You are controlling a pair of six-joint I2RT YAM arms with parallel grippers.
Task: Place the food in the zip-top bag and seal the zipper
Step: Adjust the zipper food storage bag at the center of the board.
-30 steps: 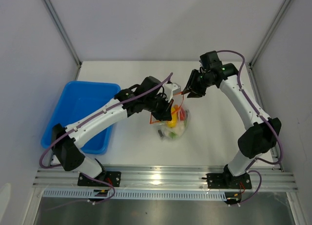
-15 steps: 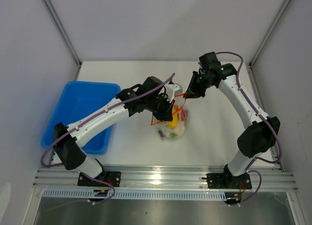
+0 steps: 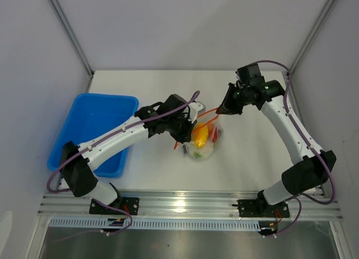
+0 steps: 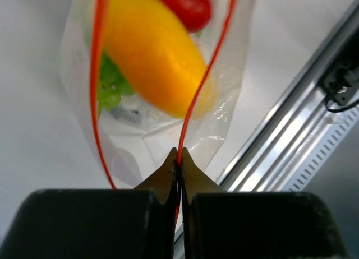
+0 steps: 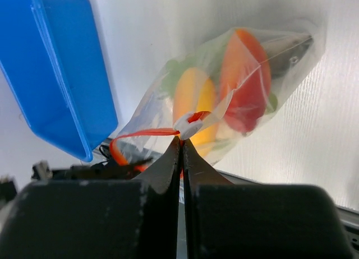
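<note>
Right jaws newly clamping zipper (image 5: 148, 132), bag (image 3: 207, 149) stretched

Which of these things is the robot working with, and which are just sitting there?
In use: clear crinkly plastic bag, orange-red zipper strip, yellow oval toy fruit, red toy piece, green leafy bits, left gripper, right gripper.
Lying about: blue rectangular plastic tray.

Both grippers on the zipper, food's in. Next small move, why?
Probably open the left gripper and bring it over to the right one, which stays shut on the zipper at its white tab: the food is inside the bag, yet the strip's two sides gape.
</note>
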